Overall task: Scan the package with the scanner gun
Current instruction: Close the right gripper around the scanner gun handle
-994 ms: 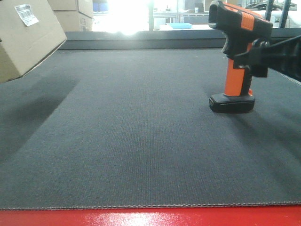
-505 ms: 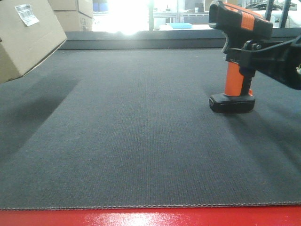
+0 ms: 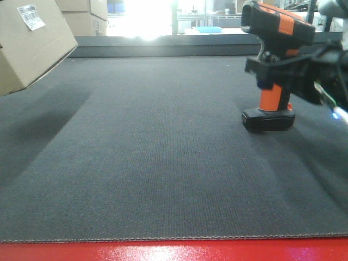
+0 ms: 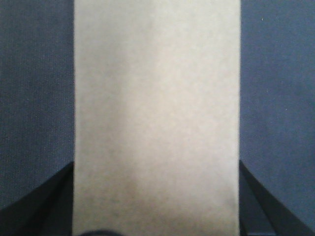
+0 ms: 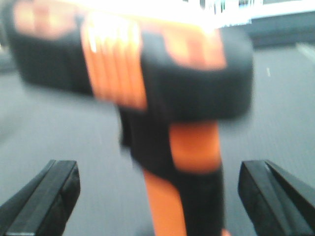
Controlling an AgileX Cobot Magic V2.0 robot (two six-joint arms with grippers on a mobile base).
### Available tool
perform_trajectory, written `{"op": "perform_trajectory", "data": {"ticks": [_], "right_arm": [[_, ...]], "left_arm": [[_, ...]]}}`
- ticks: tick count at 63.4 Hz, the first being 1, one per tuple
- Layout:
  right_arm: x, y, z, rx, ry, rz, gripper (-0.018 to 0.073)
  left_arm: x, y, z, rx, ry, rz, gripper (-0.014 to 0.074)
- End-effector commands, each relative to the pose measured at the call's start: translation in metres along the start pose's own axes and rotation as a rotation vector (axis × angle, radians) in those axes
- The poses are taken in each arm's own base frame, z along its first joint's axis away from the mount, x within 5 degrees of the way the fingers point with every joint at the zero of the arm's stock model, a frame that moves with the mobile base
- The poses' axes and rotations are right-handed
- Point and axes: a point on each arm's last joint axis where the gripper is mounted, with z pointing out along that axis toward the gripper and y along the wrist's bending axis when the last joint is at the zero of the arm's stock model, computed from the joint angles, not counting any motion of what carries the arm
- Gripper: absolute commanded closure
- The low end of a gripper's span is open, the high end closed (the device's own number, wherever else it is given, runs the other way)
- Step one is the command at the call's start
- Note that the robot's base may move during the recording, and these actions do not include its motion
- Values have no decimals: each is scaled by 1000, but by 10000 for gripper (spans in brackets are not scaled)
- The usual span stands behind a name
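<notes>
Blurred scanner gun (image 5: 147, 83) is standing on the grey mat (image 5: 64, 128), its orange handle sitting between the right gripper's (image 5: 157, 194) widely spread black fingers (image 5: 51, 194), untouched.

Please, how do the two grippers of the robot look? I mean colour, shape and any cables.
The right gripper is black and blocky, with thin cables and a small blue-white light behind it. Its fingers are matte black wedges with flat inner faces. Of the left gripper, only two dark tapered tips show at the picture's lower corners. No markings are readable.
</notes>
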Motion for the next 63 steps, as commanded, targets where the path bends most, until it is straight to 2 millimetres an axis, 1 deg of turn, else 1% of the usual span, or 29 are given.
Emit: {"op": "perform_trajectory", "data": {"ticks": [1, 13, 21, 51, 63], "right_arm": [[-7, 4, 9, -11, -29, 9, -2], [-13, 5, 19, -4, -34, 21, -2], [-12, 1, 19, 45, -19, 44, -2], [-9, 0, 19, 52, -2, 45, -2], [-13, 2, 27, 50, -13, 52, -2]], "left_arm": [[-2, -2, -8, 13, -40, -5, 514], [-2, -2, -8, 13, -40, -5, 514], [-2, -2, -8, 13, -42, -5, 514], [-2, -2, -8, 13, -42, -5, 514], [-2, -2, -8, 14, -36, -5, 514]]}}
